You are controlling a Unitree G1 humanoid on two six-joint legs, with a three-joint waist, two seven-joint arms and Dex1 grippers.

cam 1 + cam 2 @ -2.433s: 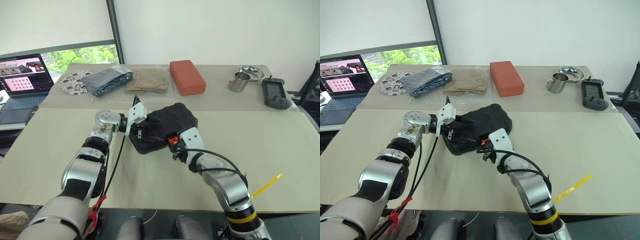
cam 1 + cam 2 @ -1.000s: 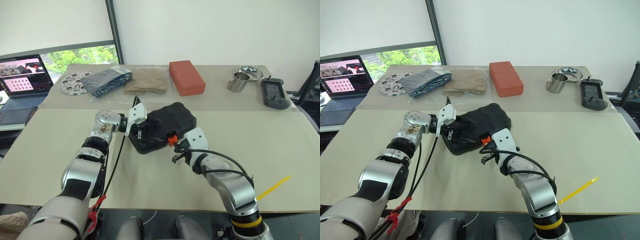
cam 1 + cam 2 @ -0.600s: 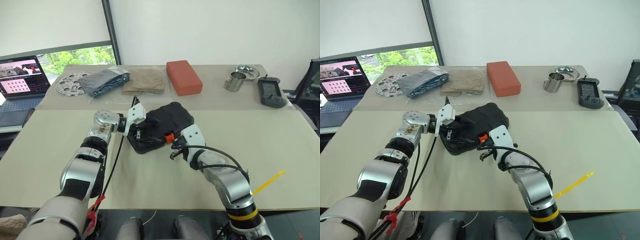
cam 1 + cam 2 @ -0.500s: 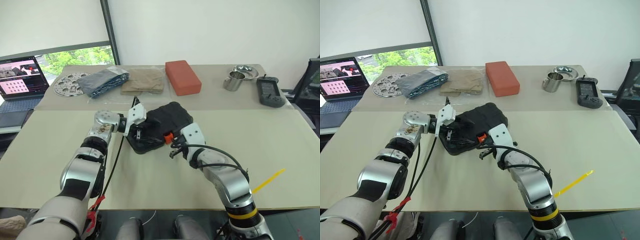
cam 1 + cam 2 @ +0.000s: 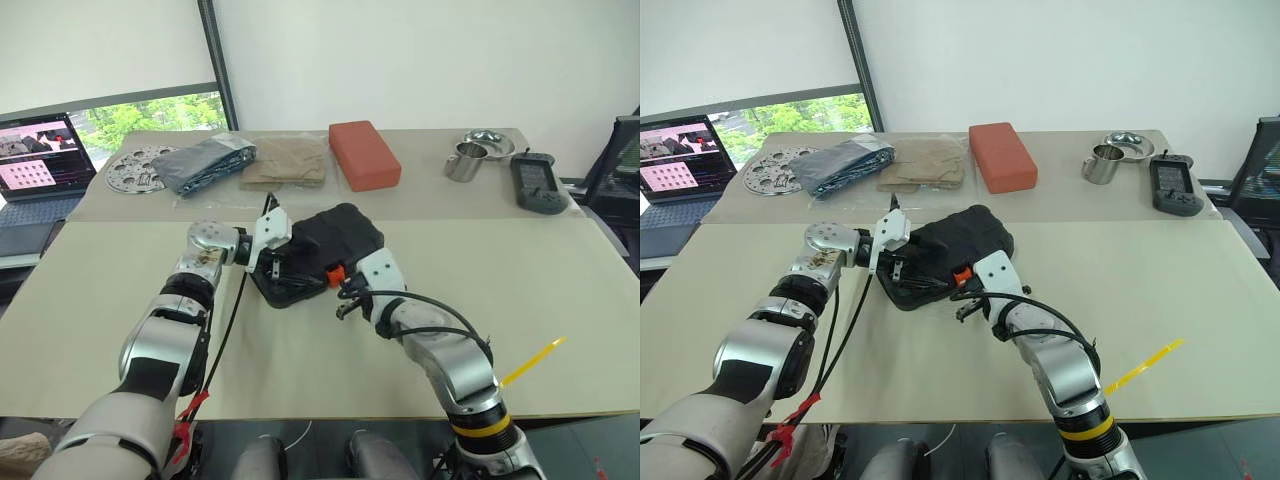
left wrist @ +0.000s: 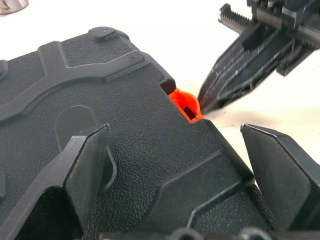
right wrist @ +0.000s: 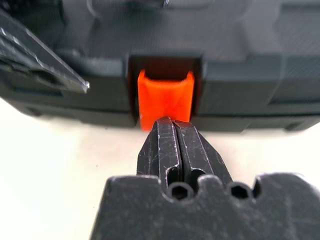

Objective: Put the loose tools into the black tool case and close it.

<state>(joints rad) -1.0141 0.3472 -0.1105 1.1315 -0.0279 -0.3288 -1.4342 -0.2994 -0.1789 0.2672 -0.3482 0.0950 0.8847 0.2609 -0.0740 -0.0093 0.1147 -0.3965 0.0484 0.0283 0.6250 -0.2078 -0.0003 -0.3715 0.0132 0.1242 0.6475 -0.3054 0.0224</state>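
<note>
Two grippers at the black tool case (image 5: 322,250), which lies lid-up, closed, mid-worktop (image 5: 560,290). Left gripper (image 6: 180,165) spread wide, its fingers (image 6: 82,172) straddling the case's left end over the lid. Right gripper (image 7: 173,131) clenched, empty, tips together touching the orange latch (image 7: 165,97) on the case's near edge.

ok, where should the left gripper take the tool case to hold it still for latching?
Probably across the closed lid at the case's left end. The black tool case lies flat and shut, and the left gripper already stands open over that end, one finger on the lid. Coming from the left keeps the front edge free, where the shut right gripper meets the orange latch.
</note>
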